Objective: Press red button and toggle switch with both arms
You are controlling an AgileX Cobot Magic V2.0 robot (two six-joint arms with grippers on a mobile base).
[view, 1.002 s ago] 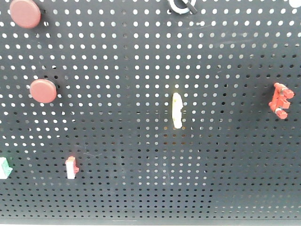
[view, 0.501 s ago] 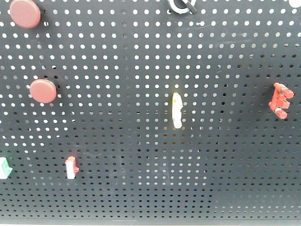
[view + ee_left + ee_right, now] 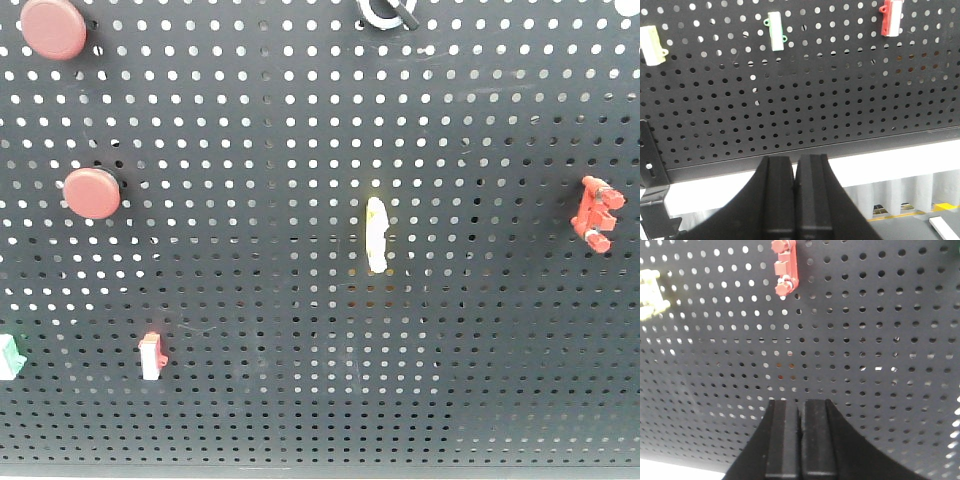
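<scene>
A black pegboard fills my front view. Two round red buttons sit at its left, one at the top corner and one lower. The toggle switch is at the top edge, cut off by the frame, so I can barely make out its lever. My left gripper is pressed together below the board's bottom edge. My right gripper is likewise closed, facing the board below a red clip.
</scene>
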